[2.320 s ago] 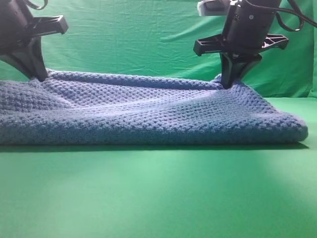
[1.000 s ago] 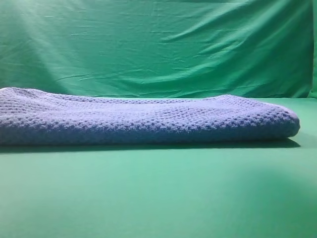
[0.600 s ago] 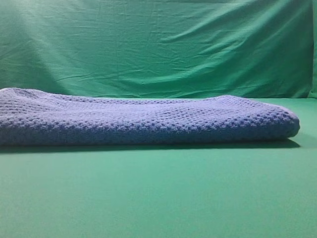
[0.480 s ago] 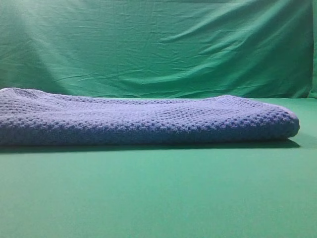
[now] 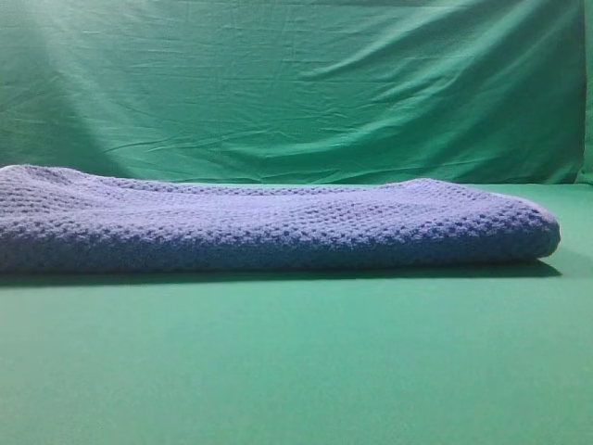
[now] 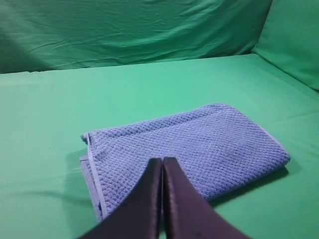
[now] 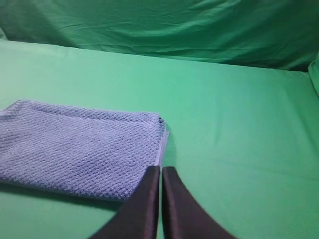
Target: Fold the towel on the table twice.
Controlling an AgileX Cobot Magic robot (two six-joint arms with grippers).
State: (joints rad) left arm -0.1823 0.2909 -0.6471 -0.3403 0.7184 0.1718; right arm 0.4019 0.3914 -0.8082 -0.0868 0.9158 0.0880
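The blue-grey waffle-knit towel (image 5: 278,227) lies folded flat on the bright green table (image 5: 296,371), running off the left edge of the high view. It also shows in the left wrist view (image 6: 189,147) and the right wrist view (image 7: 75,147), with thin pale edging along its side. My left gripper (image 6: 162,162) is shut and empty, raised above the towel's near edge. My right gripper (image 7: 160,170) is shut and empty, raised above the table beside the towel's right corner. Neither gripper shows in the high view.
A wrinkled green backdrop cloth (image 5: 296,83) hangs behind the table and wraps around on the right (image 6: 294,35). Bare green table lies in front of the towel and to its right (image 7: 239,129).
Since 2.3 s ago both grippers have let go of the towel's back edge and lifted out of the high view. The towel has settled flat. Nothing has moved in the last second.
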